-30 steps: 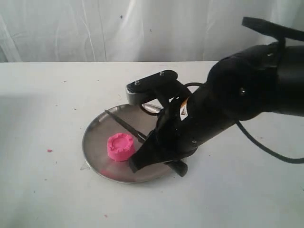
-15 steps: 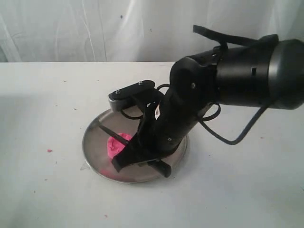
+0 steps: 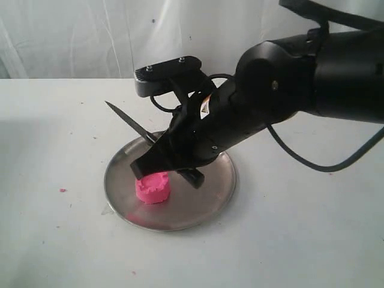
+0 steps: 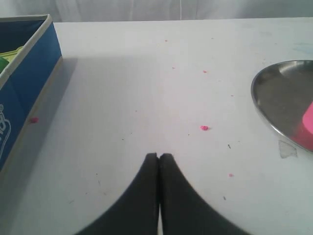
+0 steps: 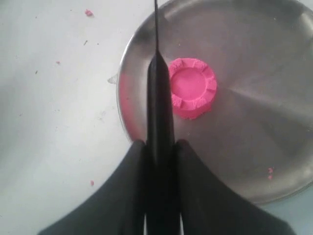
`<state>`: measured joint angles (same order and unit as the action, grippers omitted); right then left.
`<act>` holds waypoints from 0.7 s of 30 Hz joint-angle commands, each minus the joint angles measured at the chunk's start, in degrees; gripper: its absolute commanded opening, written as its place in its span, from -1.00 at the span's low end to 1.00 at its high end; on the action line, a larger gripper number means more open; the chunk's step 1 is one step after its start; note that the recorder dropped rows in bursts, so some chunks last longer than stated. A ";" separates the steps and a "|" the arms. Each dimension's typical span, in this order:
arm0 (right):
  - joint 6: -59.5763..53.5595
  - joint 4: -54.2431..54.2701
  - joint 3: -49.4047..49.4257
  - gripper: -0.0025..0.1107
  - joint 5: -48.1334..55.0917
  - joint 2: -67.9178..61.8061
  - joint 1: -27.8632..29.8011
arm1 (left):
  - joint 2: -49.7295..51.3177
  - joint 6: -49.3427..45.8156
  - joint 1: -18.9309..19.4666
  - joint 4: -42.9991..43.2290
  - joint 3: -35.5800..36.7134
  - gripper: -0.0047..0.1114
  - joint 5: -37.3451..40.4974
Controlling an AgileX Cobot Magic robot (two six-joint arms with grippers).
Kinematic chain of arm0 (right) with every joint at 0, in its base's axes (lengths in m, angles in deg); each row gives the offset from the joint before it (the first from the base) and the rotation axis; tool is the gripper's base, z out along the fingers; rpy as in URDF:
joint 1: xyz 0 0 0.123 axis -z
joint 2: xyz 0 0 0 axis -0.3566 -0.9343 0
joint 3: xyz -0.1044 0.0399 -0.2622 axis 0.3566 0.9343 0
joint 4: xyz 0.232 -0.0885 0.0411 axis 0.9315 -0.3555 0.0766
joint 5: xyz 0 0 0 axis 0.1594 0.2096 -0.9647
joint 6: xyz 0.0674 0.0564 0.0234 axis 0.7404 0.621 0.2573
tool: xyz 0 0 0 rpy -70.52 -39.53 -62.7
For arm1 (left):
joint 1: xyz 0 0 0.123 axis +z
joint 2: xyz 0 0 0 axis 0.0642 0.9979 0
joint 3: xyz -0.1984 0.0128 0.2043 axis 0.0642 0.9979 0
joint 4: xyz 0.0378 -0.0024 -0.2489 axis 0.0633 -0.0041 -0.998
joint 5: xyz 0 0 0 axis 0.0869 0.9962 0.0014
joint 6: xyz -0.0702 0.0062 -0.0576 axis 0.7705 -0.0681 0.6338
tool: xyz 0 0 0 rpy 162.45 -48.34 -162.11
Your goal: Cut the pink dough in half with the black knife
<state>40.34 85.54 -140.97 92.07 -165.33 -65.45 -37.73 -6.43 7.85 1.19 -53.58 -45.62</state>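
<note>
Place: you work at a robot test bench, most likely a lab.
Backdrop: a white curtain (image 3: 72, 36) hangs beyond your right gripper (image 5: 160, 147).
Surface: a plain white table (image 3: 48, 240) lies below it, with pink crumbs (image 4: 204, 128).
Storage: a blue box (image 4: 29, 83) stands beside your left gripper (image 4: 159, 157).

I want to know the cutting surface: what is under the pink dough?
The dough sits on a steel plate, which rests on the white table. The plate's patch directly beneath the dough is covered, so it cannot be seen.
</note>
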 commanded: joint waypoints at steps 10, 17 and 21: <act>-1.16 -0.31 1.03 -0.96 1.25 0.52 0.60 | -0.27 26.80 -0.22 -8.22 0.22 -0.92 -27.20; -2.39 -0.52 1.08 -0.96 1.02 0.52 0.60 | -0.20 79.65 -0.22 40.55 -5.66 -0.92 -33.96; -3.25 -0.52 1.08 -0.96 1.12 0.52 0.60 | 8.87 112.96 -0.22 91.50 -17.43 -0.92 -39.45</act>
<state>38.00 85.54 -140.03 93.99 -165.33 -65.45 -34.44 83.58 7.85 57.46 -63.71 -78.66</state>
